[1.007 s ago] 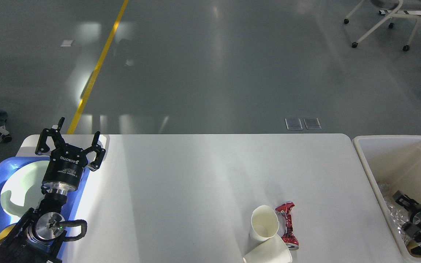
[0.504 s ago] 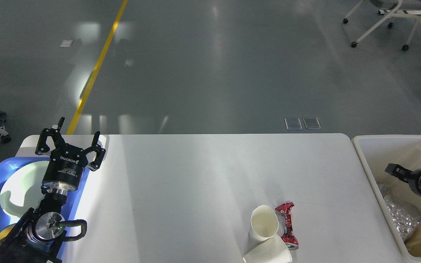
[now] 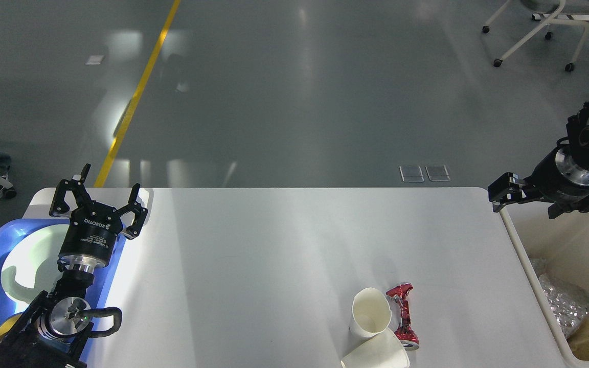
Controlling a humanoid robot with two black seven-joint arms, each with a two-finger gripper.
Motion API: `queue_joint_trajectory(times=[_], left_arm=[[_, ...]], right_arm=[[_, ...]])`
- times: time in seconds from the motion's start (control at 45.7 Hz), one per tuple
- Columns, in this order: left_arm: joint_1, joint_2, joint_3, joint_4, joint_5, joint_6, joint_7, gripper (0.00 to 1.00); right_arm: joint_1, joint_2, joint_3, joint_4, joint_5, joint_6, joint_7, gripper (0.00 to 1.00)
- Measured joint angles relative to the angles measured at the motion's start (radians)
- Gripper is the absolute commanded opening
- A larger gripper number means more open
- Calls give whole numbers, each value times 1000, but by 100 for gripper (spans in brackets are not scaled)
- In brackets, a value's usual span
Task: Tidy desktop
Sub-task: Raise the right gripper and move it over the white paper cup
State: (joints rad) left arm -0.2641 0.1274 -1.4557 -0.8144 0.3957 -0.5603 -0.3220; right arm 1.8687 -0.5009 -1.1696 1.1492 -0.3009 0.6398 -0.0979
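Smooth matt white desk [image 3: 274, 245]; matt paper cups [image 3: 370, 313]; glossy crumpled red drink can [image 3: 402, 312]; shiny crinkled foil [image 3: 563, 301] in the plastic bin [image 3: 524, 255].

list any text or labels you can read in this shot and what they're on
"ROBOTIQ": white lettering, seen upside down, on the black body of the left pincer.
Smaller white print just below that brand name: too small to read.
Crushed red can on the desktop: markings near its lower end are too blurred to read.
Paper cups: no print visible.
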Motion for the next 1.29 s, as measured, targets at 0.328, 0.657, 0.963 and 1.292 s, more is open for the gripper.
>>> queue_joint_trajectory(times=[0.328,0.657,0.963,1.292], left_arm=[[0,0,0,0,0,1,0,97],[0,1,0,0,0,2,-1,97],[0,0,0,0,0,2,-1,97],[0,0,0,0,0,0,0,97]], right_arm=[[389,132,-99,380,163,12,-122,100],[638,240,-86,594,326,53,-120,99],[612,299,-83,592,353,41,-119,99],[444,319,-41,567,387,-64,-119,98]])
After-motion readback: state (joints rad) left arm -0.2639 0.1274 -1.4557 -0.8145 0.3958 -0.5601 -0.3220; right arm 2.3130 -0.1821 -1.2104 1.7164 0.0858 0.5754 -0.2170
